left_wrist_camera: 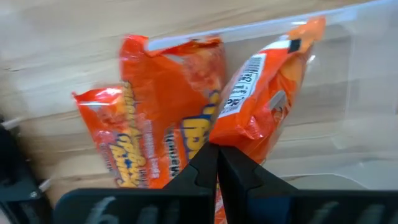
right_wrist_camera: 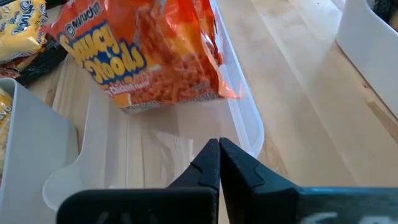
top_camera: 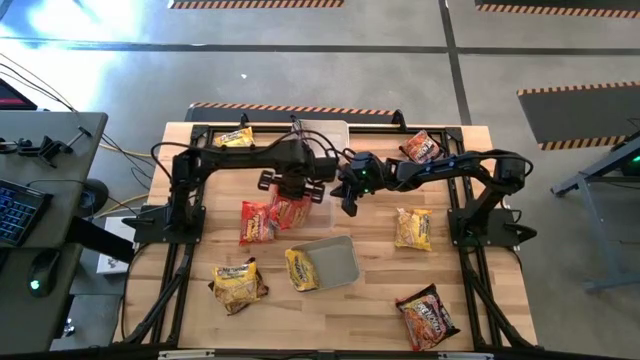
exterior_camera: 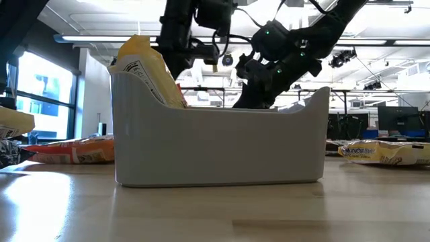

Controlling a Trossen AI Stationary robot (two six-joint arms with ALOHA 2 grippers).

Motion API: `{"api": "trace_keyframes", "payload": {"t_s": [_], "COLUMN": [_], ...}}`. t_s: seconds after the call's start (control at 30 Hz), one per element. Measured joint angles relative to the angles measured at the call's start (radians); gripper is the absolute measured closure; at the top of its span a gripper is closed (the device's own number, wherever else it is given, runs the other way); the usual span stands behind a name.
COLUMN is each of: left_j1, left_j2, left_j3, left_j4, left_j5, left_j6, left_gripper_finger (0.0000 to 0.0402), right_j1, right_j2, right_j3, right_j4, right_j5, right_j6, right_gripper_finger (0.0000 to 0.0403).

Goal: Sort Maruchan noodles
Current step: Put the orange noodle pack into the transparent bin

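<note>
High view: my left gripper point(top_camera: 292, 186) and right gripper point(top_camera: 349, 200), both closed, the left holding a red packet, hover over the red packets point(top_camera: 270, 217). I judge a red-packet pick is in hand; next, reopen the left gripper to release the packet.

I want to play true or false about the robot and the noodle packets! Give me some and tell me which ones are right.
1. Both grippers are shut. True: the left gripper and right gripper have their fingers together.
2. The left gripper holds a yellow packet. False: it holds a red packet; red packets lie in front of it.
3. A yellow packet leans in the grey tub. True.
4. Every packet is already in a tub. False: several lie loose on the table, like one yellow packet.
5. The right arm waits at the table's edge. False: it reaches to the middle.
</note>
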Motion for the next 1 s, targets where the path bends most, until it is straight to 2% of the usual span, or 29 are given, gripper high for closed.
{"api": "trace_keyframes", "payload": {"t_s": [0.53,1.0], "left_j1": [-0.001,0.002], "left_j2": [-0.008,-0.009], "left_j3": [0.0,0.0], "left_j4": [0.014,0.032], "left_j5": [-0.002,0.002], "left_j6": [0.067,0.241], "left_gripper_finger": [0.0395,0.0278], "right_j1": [0.0,-0.004], "right_j2": [-0.011,-0.012], "right_j3": [-0.002,-0.003], "right_j4": [-0.004,0.002], "right_j5": [-0.009,-0.009], "right_j6": [-0.007,-0.005], "right_gripper_finger": [0.0403,0.0403]}}
